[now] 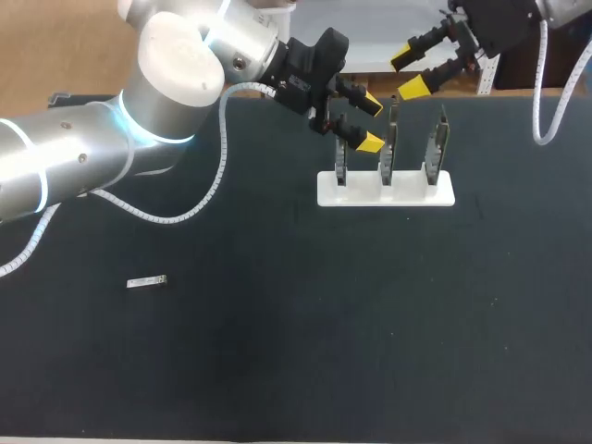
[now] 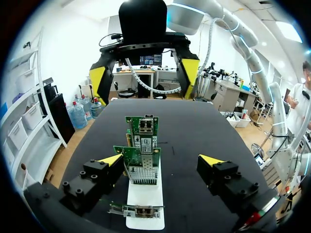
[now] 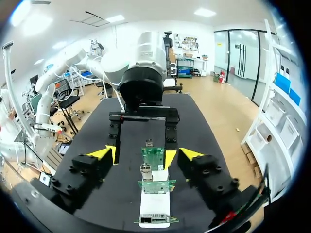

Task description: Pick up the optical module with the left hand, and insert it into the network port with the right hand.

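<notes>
Black tabletop [image 1: 277, 351] under optical module [image 1: 146, 281]

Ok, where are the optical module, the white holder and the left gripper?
optical module [image 1: 146, 281], head view, its middle.
white holder [image 1: 408, 195], head view, bare front of base.
left gripper [image 1: 370, 122], head view, midway between yellow tips.

Optical module [image 1: 146, 281] lies flat; 3 network cards [image 1: 389, 157] upright.

Near the table's [image 1: 370, 351] far edge sits the stand [image 1: 386, 191], three network cards [image 1: 389, 148] upright on it; the optical module [image 1: 147, 281] lies well apart toward the left edge.
</notes>
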Controlling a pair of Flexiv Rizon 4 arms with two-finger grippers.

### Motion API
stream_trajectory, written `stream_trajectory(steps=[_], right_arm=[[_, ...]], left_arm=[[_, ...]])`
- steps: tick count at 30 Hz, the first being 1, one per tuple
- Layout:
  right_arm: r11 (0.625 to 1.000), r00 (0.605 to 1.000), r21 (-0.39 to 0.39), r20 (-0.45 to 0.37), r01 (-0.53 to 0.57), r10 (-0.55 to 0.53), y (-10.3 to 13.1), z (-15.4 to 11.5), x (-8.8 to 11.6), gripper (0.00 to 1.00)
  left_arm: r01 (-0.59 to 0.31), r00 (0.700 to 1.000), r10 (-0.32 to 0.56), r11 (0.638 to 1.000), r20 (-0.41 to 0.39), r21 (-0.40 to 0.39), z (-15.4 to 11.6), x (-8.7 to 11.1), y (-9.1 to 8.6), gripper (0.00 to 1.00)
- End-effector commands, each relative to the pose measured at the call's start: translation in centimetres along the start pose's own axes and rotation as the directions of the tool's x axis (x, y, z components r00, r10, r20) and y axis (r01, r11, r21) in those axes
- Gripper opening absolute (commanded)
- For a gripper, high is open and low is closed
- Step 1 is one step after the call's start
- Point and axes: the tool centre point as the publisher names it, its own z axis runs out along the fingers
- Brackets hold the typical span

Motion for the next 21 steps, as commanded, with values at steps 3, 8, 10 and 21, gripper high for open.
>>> stream_trajectory(steps=[3, 8, 10, 21], right_arm=[[1.0, 1.0, 0.006, -0.009, 0.005, -0.005, 0.2, 0.0, -0.1, 0.0], [1.0, 1.0, -0.003, -0.022, 0.009, -0.009, 0.0, 0.3, -0.2, 0.0], [1.0, 0.999, -0.01, -0.033, 0.012, -0.012, -0.1, 0.5, -0.1, 0.0], [1.0, 0.999, -0.023, -0.039, -0.005, 0.004, -0.4, 1.1, 0.5, 0.0]], left_arm=[[0.001, 1.0, -0.001, 1.0, -0.002, -0.005, 0.0, 0.0, -0.2, 1.0], [0.001, 1.0, -0.001, 1.0, -0.002, -0.005, 0.0, 0.0, -0.2, 1.0], [0.001, 1.0, -0.001, 1.0, -0.002, -0.005, 0.0, 0.0, -0.2, 1.0], [0.001, 1.0, -0.001, 1.0, -0.002, -0.005, 0.0, 0.0, -0.2, 1.0]])
